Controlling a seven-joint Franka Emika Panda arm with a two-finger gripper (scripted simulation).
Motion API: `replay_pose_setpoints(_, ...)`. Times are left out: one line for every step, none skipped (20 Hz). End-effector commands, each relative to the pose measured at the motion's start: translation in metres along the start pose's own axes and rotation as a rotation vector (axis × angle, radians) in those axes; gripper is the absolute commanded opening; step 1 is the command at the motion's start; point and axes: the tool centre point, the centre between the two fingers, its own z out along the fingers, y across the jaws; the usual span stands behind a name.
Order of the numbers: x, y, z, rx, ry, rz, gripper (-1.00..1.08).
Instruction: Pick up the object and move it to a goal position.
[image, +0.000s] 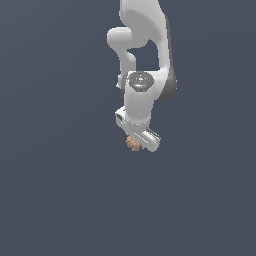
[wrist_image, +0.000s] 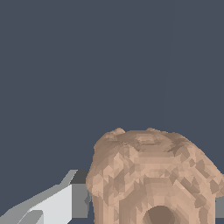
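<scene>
The object (image: 132, 143) is a small lumpy tan-orange blob under the white arm's hand in the exterior view. In the wrist view the object (wrist_image: 148, 175) fills the space between the fingers. One finger (wrist_image: 72, 199) presses against one side of it. A sliver of the other finger (wrist_image: 219, 206) touches the opposite side. My gripper (image: 136, 142) is shut on the object; it also shows in the wrist view (wrist_image: 151, 201). The fingertips are hidden in the exterior view. I cannot tell how high the object is above the floor.
The white arm (image: 142, 60) reaches down from the top of the exterior view. A plain dark grey floor (image: 60, 190) lies all around. No goal marker shows.
</scene>
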Motion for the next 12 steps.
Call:
replay_pose_setpoints(-0.002,0.016,-0.018,0.001,0.000,0.000,-1.00)
replay_pose_setpoints(-0.003,0.023,-0.025,0.001,0.000,0.000,-1.00)
replay_pose_setpoints(-0.004,0.029,-0.032,0.001,0.000,0.000,-1.00)
replay_pose_setpoints(-0.004,0.035,-0.040,0.001,-0.001,0.000,-1.00)
replay_pose_setpoints(-0.005,0.042,-0.047,0.001,-0.001,0.000,-1.00)
replay_pose_setpoints(-0.006,0.048,-0.054,0.001,-0.001,0.000,-1.00)
replay_pose_setpoints(-0.007,0.055,-0.062,0.001,-0.001,0.000,-1.00)
replay_pose_setpoints(-0.007,0.061,-0.069,0.001,-0.001,0.000,-1.00)
replay_pose_setpoints(-0.008,0.068,-0.077,0.001,-0.001,0.000,-1.00)
replay_pose_setpoints(-0.009,0.075,-0.084,0.001,-0.001,0.000,-1.00)
replay_pose_setpoints(-0.009,0.081,-0.092,0.001,-0.001,0.000,-1.00)
replay_pose_setpoints(-0.010,0.088,-0.099,0.001,-0.001,0.000,-1.00)
